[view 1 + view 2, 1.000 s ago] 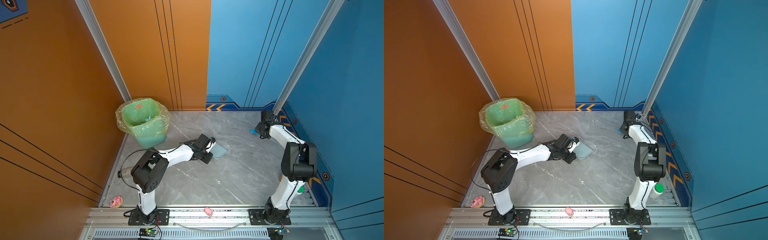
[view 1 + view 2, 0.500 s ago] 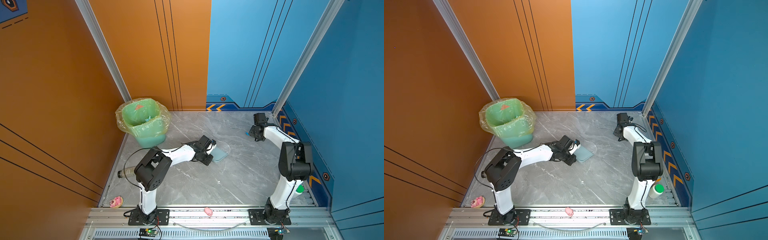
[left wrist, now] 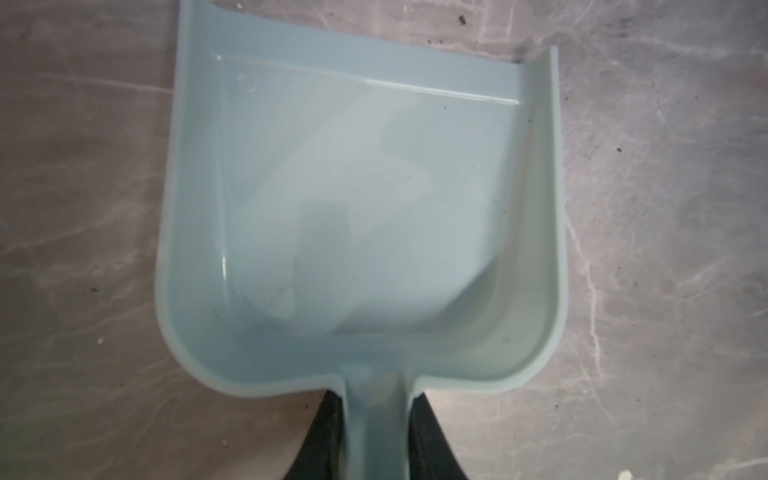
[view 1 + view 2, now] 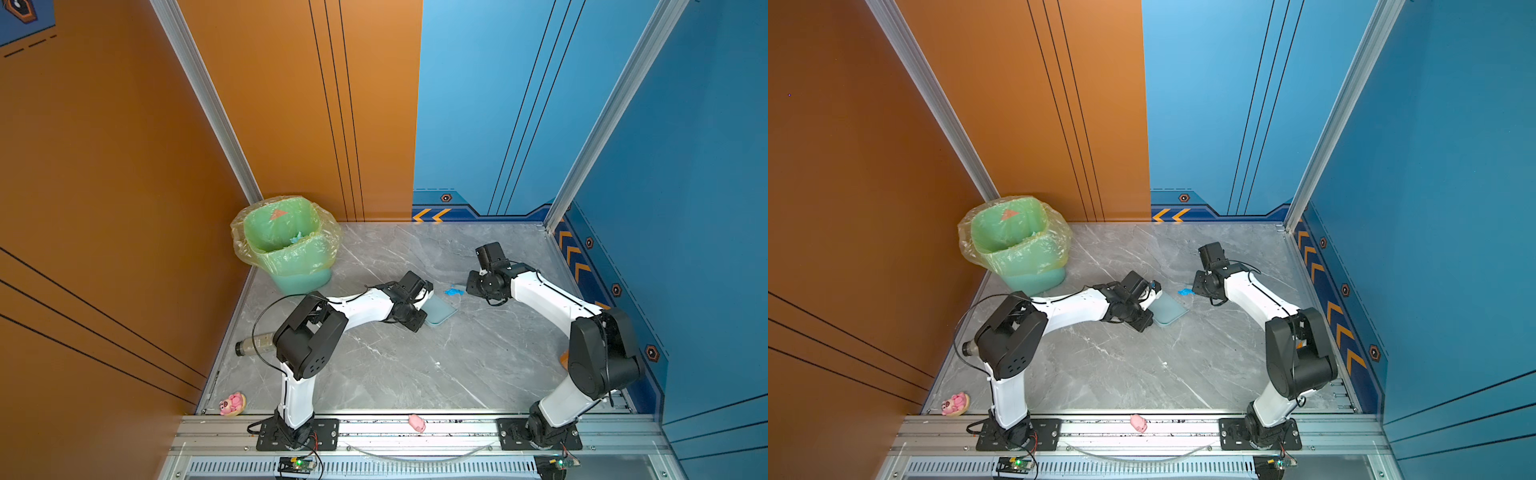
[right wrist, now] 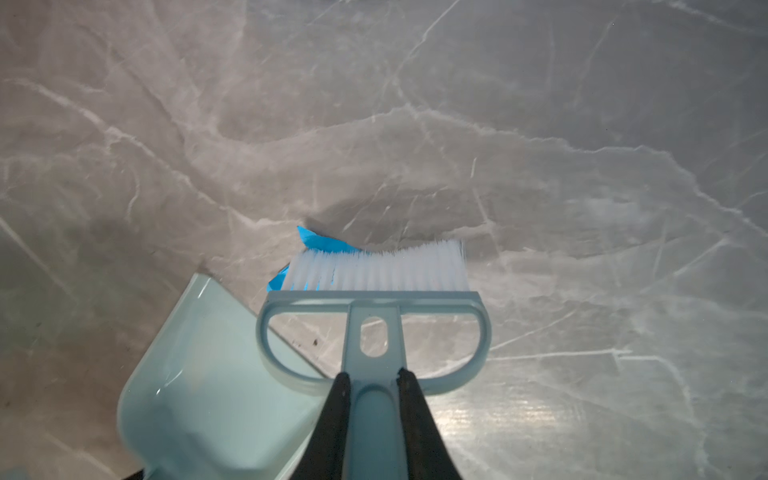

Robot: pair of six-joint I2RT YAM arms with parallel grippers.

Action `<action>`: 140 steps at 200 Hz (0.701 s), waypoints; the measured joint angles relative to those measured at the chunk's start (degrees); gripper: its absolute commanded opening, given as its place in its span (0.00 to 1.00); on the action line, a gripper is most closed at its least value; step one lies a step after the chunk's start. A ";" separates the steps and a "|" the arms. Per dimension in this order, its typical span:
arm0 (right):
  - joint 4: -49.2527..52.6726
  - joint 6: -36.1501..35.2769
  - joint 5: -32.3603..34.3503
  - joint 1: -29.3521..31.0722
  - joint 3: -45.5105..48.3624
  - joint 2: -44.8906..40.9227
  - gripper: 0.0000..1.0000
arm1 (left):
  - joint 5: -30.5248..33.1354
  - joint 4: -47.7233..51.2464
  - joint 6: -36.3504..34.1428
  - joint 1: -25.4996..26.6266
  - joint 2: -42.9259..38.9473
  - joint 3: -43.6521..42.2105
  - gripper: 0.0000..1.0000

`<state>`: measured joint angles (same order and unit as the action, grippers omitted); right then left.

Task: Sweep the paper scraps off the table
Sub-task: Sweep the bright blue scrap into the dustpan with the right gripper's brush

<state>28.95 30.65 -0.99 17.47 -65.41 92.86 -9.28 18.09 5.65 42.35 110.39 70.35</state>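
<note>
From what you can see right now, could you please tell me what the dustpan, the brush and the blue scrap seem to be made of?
Dustpan: likely moulded plastic, pale grey-blue, glossy; reflections show on it. Brush: matching plastic frame, with fine white bristles, probably synthetic. Blue scrap: seemingly thin matte paper, creased to a sharp corner.

Left arm (image 4: 361, 305) and right arm (image 4: 544, 293) stretch low inward — jaws clamped tight.
</note>
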 measured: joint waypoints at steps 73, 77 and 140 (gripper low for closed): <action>-0.48 -2.19 -5.42 -3.58 0.66 -4.63 0.00 | 0.04 0.37 0.07 0.11 0.15 0.61 0.00; -0.55 -2.23 -5.31 -3.76 0.66 -4.63 0.00 | 0.09 0.46 0.04 0.13 0.15 0.63 0.00; -0.59 -3.28 -2.21 -4.42 -2.05 -0.46 0.00 | 3.80 5.07 -0.15 2.19 0.17 3.21 0.00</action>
<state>28.36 27.38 -3.20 13.06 -67.46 92.40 -5.48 23.16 5.50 44.53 110.56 73.56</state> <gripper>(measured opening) 0.191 0.214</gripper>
